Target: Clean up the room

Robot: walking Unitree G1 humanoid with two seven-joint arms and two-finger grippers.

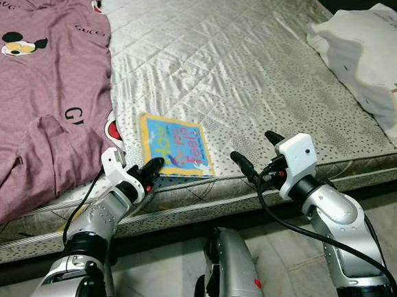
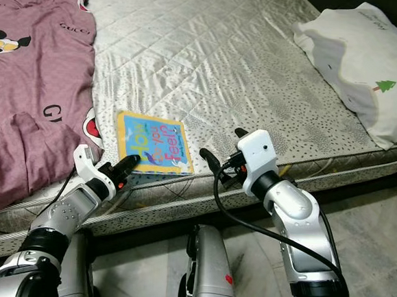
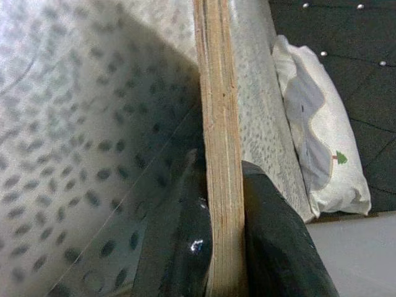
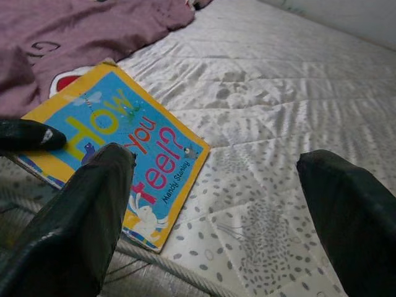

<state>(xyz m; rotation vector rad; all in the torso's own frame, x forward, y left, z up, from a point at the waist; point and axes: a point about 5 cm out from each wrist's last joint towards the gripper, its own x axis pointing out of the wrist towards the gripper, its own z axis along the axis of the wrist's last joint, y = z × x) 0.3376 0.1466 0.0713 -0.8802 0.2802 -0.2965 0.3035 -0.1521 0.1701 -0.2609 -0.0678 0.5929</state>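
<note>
Book (image 1: pixel 174 147), yellow-bordered and blue-covered, held tilted near the front edge of the mattress (image 1: pixel 259 71), near corner pinched in the left end effector (image 1: pixel 153 167). Seen edge-on in the left wrist view (image 3: pixel 221 154), clamped between two black fingers (image 3: pixel 185 241), one on each face. Judged as a shallow grip, only on the corner: likely to pivot or slide out if lifted fast, since the rest of the book hangs well beyond the fingertips. Possible too for the lower finger to snag the mattress piping at the edge.

Right end effector (image 1: pixel 253 153) hovering just to the right of the book, spread wide, holding nothing, touching nothing; book's far corner ahead of its left finger (image 4: pixel 86 204) in the wrist view.

Beyond the left end effector, mauve printed blanket (image 1: pixel 37 94) rumpled alongside the book. Well past the right end effector, white pillow (image 1: pixel 377 66) at the mattress corner.
</note>
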